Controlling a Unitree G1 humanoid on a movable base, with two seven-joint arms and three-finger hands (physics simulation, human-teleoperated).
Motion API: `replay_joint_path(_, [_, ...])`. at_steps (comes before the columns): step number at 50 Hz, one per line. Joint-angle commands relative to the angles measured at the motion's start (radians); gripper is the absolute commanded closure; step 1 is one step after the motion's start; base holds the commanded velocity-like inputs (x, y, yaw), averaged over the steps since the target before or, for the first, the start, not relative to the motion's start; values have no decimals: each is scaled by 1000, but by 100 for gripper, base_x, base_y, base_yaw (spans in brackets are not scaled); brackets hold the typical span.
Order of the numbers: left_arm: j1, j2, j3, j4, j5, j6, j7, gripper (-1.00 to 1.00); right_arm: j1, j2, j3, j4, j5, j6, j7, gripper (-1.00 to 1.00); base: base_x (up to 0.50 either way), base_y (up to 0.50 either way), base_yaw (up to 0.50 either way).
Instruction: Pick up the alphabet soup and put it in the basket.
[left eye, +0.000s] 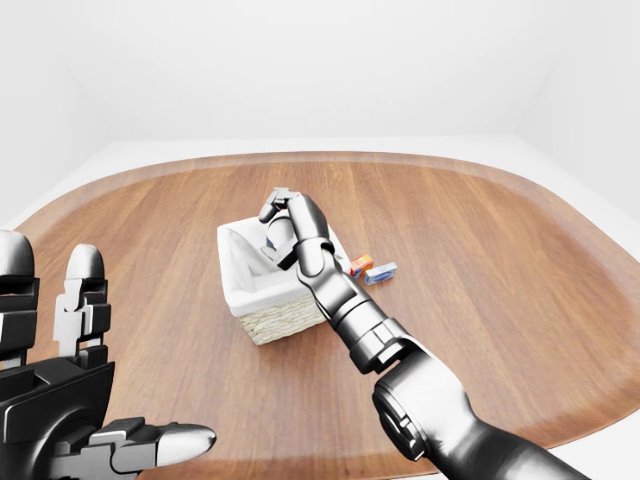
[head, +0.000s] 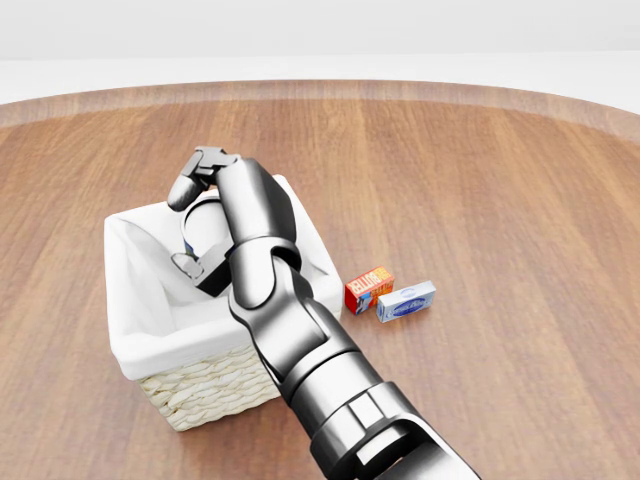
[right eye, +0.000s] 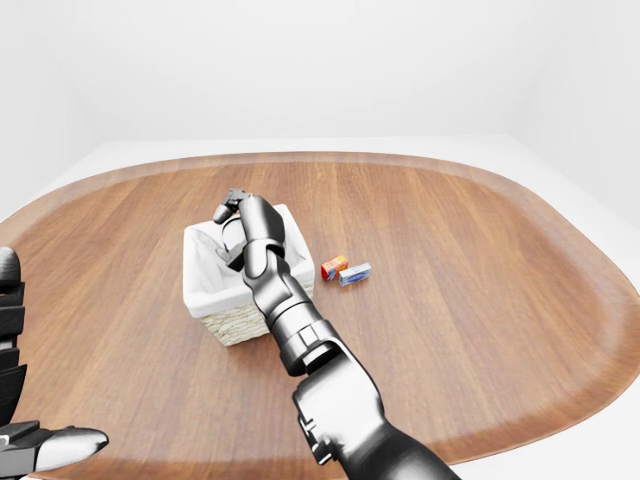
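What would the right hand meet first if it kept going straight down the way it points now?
Most likely the white lining at the bottom of the basket. The right hand holds the soup can over the basket's opening, so the can would touch down before the fingers. Depth inside is hard to judge.

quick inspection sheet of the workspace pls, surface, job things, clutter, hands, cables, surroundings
surface: round wooden table, bare apart from the items below
job's things: alphabet soup held inside the white-lined wicker basket, mostly hidden by the hand
clutter: red-orange box touching a blue-white box, right of the basket in the head view
grippers: right hand down in the basket, fingers round the can; left hand open, low at the left-eye view's left edge
cables: nothing seen
surroundings: plain white floor and walls
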Motion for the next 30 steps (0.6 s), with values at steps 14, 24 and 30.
replay_joint_path(14, [2,12,15,0,-25,0,4,-100,-4,19,6,24,20,-26,-35,100,0,0,0])
replay_joint_path(24, [6,16,14,0,-30,0,9,-100,8,29,12,23,-1,-28,-37,-100,0,0,0])
replay_joint_path(30, [1,12,11,0,-21,0,7,-100,8,29,12,27,-2,-31,-39,-100,0,0,0])
